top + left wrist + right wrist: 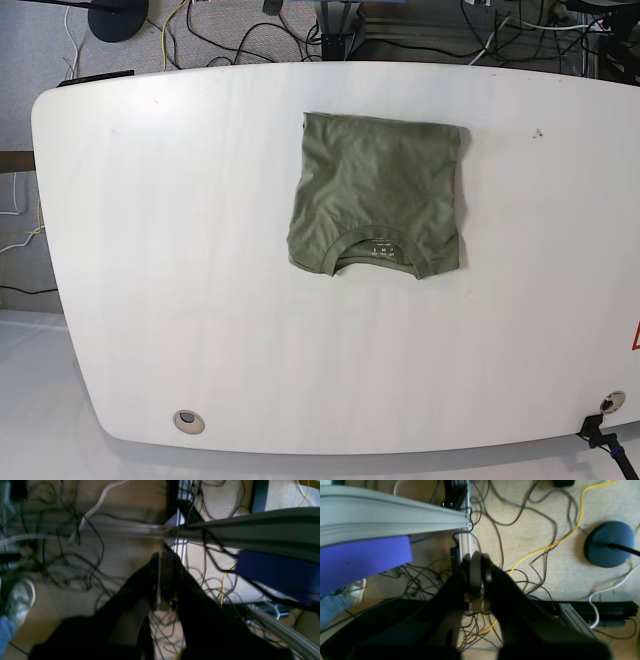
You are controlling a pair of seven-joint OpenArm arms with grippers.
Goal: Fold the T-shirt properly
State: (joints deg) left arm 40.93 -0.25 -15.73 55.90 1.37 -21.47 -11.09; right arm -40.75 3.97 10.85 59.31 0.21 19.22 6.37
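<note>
The olive-green T-shirt point(378, 190) lies folded into a rough square on the white table point(170, 260), right of centre. Its ribbed neck and label point(376, 247) face the near edge. Neither arm shows in the base view. My left gripper point(162, 580) is off the table, over the cabled floor, with its jaws together and nothing between them. My right gripper point(476, 577) is also off the table, over the floor, with its jaws together and empty. The T-shirt does not show in either wrist view.
Many loose cables point(520, 517) cover the carpet. A grey aluminium rail point(250, 527) with a blue pad point(277, 572) crosses the left wrist view; the rail point(382, 517) and pad point(362, 560) also show in the right wrist view. A round stand base point(608, 543) and a white shoe point(21, 600) sit on the floor.
</note>
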